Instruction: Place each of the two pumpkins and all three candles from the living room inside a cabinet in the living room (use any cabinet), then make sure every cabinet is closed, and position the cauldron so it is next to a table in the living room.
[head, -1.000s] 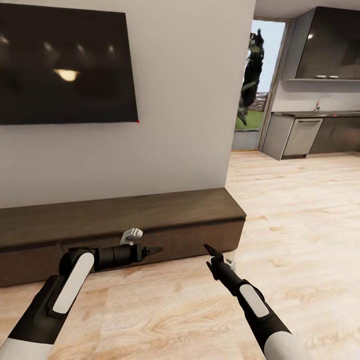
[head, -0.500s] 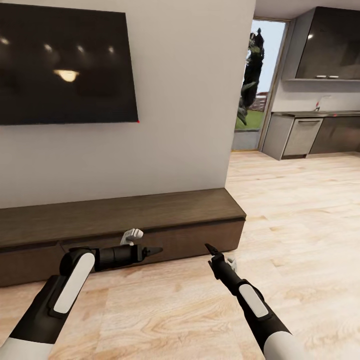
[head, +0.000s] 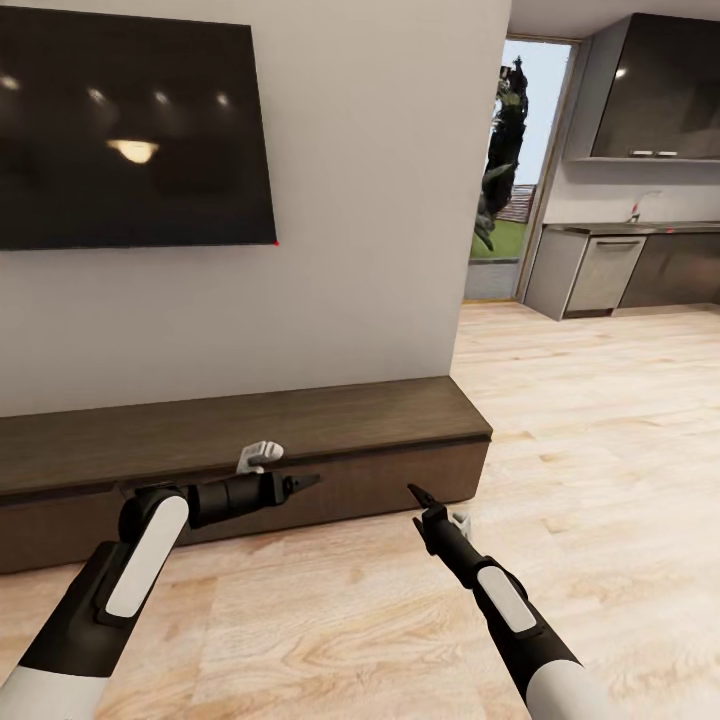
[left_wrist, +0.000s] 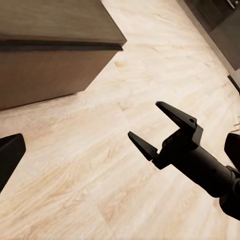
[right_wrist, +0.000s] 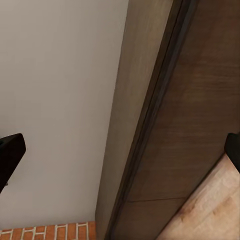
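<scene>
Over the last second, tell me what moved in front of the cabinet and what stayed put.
The left gripper rose a little along the front of the cabinet, from about 498 to 482 in height in the head view, holding nothing. The right gripper barely shifted; the left wrist view shows it open and empty. The cabinet stays closed, and the TV and the camera did not move.

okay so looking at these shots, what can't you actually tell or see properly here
- Cabinet inside: the shut fronts hide it in the head view.
- Cabinet's left end: cut off by the head view's edge.
- Left gripper: seen side-on in the head view, so its opening is unclear.
- Small things on the far kitchen shelf: too small to name.
- Right gripper: the left wrist view shows it open; the head view does too.
</scene>
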